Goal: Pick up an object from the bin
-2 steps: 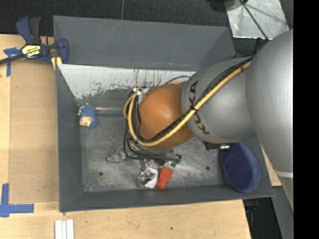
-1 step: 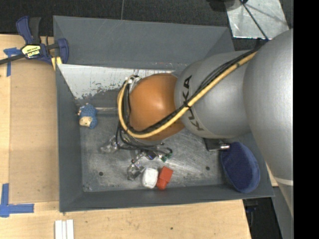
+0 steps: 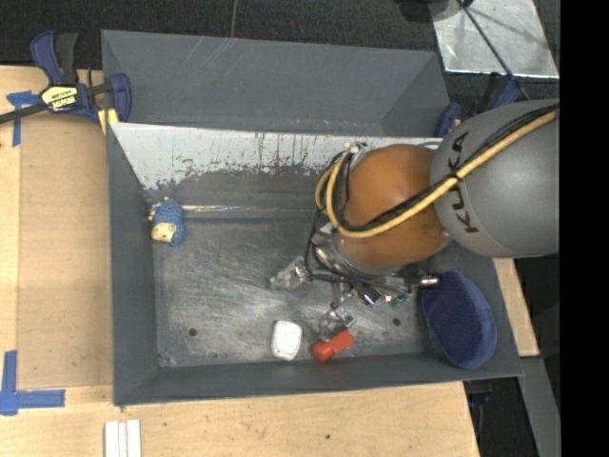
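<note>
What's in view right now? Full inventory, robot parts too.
bin: 1, grey metal, centre of the view
small toy: 1, blue and yellow, floor's left end by the back wall
white lump: 1, white, floor by the front wall
red piece: 1, red-orange, just right of the white lump
hand's fingers: 2, silvery-clear, over mid-floor
rounded blue thing: 1, dark blue, against the right wall near the front
hand: 1, dark metal, directly over the red piece
wrist cover: 1, orange, above the hand
arm: 1, grey, entering from the right
</note>
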You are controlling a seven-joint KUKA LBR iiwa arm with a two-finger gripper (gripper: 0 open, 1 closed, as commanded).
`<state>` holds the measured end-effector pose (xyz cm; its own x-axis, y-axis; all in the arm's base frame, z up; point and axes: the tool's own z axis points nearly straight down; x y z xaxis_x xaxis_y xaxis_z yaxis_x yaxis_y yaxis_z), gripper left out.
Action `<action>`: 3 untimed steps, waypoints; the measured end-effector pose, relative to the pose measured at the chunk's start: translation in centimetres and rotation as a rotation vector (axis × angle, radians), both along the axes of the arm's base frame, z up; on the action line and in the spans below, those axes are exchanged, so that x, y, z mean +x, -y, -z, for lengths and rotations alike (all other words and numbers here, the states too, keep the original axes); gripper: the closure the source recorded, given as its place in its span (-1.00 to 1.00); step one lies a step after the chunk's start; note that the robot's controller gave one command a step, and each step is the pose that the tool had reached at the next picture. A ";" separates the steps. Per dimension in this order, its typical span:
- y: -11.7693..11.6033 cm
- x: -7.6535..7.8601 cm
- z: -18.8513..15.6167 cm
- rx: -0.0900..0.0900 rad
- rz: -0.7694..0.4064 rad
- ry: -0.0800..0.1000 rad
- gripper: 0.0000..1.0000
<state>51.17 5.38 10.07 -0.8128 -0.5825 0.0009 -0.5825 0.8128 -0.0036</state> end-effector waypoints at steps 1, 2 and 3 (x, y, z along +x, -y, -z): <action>-6.1 -1.8 -9.6 0.008 -0.001 0.009 -1.00; -13.2 -2.9 -0.4 0.005 -0.083 -0.006 -1.00; -3.0 -1.4 -3.5 0.001 -0.156 0.004 -1.00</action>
<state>49.76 8.39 13.61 -0.7121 -0.7020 -0.0025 -0.7020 0.7121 -0.0056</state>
